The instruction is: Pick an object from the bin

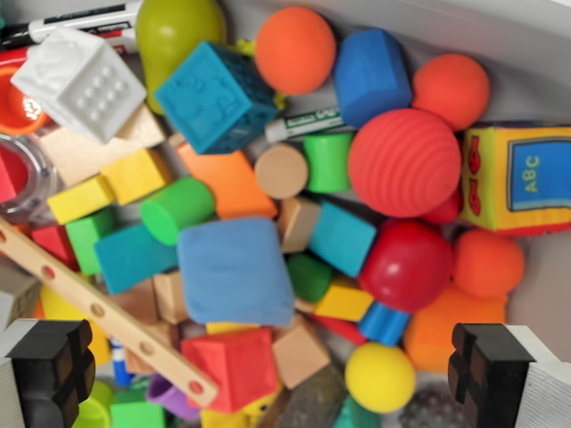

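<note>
Scene: a wrist camera looks straight down into a bin [526, 36] heaped with bright toys, its pale wall showing along the top right.
Pincer: the pincer [268, 374] hangs above the heap, its two black fingers [55, 361] at the bottom corners of the view, set wide apart and holding nothing.
Likely target: a soft blue cushion block [235, 270] lies on top of the pile, near the middle, just above the gap between the fingers.
Handling: it looks like padded foam or cloth, light and squashy, not fragile; it would probably give under pressure, so a firm squeeze across its two opposite sides should hold.
Neighbours: a green cylinder [177, 209] touches its upper left corner, a red block [235, 366] sits just below, and a long wooden strip with holes [107, 316] runs diagonally to the wrist view's left.
Harder picks: the ribbed red ball [404, 162] and the yellow ball [379, 376] seem smooth and round, likelier to roll or slip from flat fingers.
Risk: crowding may let a finger catch a neighbouring block.
</note>
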